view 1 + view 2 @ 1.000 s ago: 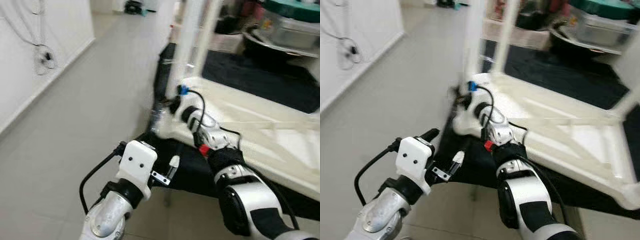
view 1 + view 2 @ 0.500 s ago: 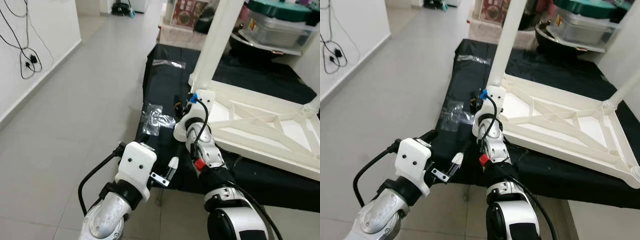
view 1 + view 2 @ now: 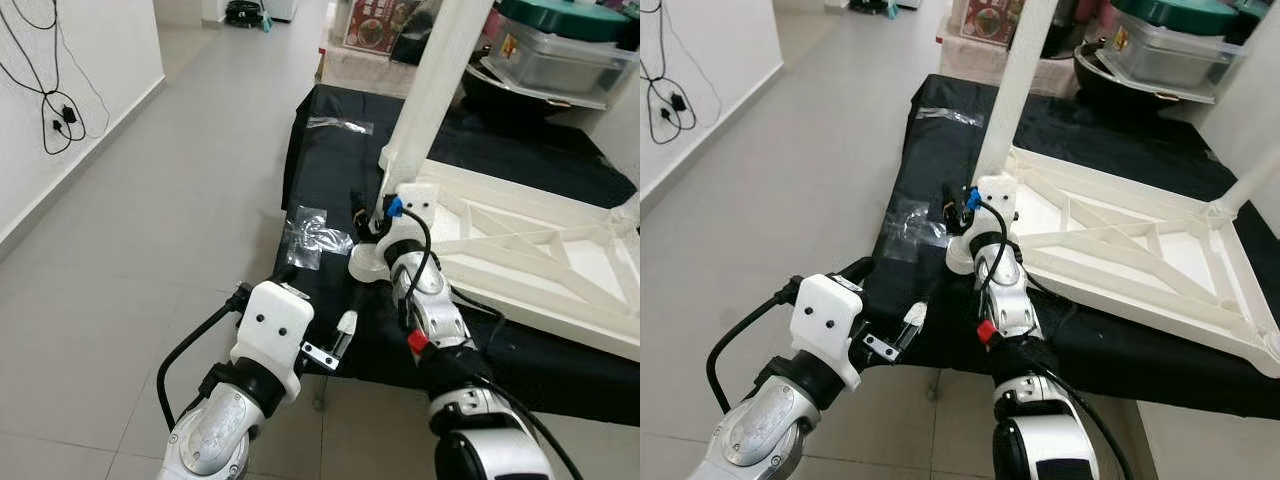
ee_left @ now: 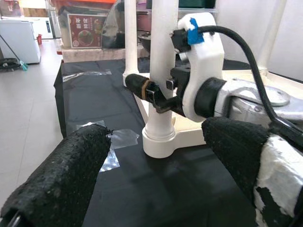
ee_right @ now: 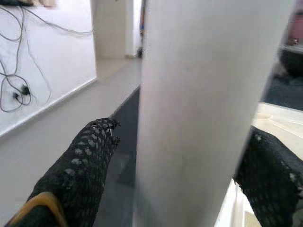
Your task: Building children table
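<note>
Left gripper (image 3: 345, 325): held level well above the near edge of the black cloth (image 3: 330, 180), fingers (image 4: 66, 175) standing apart and holding nothing, facing the leg's base.

Right gripper (image 3: 958, 205): reaching across the cloth to the near corner of the table; its fingers (image 5: 85, 161) are sitting one on each side of the white leg (image 5: 199, 113). They are straddling it closely, but whether they are pressing on it is something I cannot tell.

Leg (image 3: 432, 95): standing upright in the socket at the near corner of the frame.

Table (image 3: 1130, 250): a white plastic children's table, lying upside down on the cloth, its ribbed underside facing up. A second leg (image 3: 1250, 180) is rising at the far right corner.

Progress: at least two legs seem to be standing in place; the other corners are hard to judge. Left to do, by my reading: seating this leg firmly, fitting any remaining legs, then turning the table upright.

Beyond: grey tiled floor (image 3: 150, 230) and stacked pots and containers (image 3: 560, 55) past the cloth.
</note>
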Tool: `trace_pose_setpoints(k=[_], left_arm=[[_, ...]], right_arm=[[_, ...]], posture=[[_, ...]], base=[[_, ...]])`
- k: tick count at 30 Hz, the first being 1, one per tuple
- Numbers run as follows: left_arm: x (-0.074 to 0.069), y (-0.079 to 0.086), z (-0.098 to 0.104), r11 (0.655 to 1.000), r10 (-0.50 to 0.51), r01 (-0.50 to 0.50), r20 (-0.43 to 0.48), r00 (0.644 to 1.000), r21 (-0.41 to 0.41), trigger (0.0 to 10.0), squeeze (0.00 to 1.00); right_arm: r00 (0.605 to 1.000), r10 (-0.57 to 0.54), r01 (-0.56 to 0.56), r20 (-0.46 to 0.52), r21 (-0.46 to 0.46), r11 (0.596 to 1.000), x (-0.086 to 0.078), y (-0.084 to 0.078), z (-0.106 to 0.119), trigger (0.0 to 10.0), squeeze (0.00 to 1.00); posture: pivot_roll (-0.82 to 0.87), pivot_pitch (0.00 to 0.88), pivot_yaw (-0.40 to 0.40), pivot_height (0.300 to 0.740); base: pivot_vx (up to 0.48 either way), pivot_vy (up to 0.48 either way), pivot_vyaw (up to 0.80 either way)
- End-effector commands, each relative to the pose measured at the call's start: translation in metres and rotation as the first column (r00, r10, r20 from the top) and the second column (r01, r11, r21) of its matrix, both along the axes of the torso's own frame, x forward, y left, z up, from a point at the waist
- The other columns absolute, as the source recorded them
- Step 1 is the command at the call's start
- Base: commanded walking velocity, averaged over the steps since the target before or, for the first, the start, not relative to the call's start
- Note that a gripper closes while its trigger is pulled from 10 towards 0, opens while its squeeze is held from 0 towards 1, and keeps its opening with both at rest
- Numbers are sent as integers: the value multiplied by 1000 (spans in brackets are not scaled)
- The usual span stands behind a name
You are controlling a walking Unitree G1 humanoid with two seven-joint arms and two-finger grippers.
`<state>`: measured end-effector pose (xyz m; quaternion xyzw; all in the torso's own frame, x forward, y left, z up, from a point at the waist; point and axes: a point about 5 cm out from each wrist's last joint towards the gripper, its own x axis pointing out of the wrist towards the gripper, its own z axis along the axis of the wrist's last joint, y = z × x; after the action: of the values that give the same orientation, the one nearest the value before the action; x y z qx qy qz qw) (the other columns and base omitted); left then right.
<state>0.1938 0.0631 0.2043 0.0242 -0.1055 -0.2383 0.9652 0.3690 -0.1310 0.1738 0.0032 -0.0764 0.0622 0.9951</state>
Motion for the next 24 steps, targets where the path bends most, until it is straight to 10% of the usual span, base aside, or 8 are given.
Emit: trace_pose_setpoints(k=[1,13,24], left_arm=[[1,1,-3,1000,3,-3,-8,1000,13,10000,0],[7,7,-7,998,49,-49,-13,999,35,10000,0],[12,10,-6,996,66,-66,4,998,53,10000,0]], right_arm=[[999,40,-39,29,-22,999,-13,-7,-6,10000,0],[1000,10,-11,-20,-49,999,-63,-28,-30,10000,0],[993,100,-104,69,61,993,-39,5,6,10000,0]], posture=[[122,99,-140,740],[104,84,-122,740],[115,75,-127,740]], base=[[0,0,0],[0,0,0],[0,0,0]])
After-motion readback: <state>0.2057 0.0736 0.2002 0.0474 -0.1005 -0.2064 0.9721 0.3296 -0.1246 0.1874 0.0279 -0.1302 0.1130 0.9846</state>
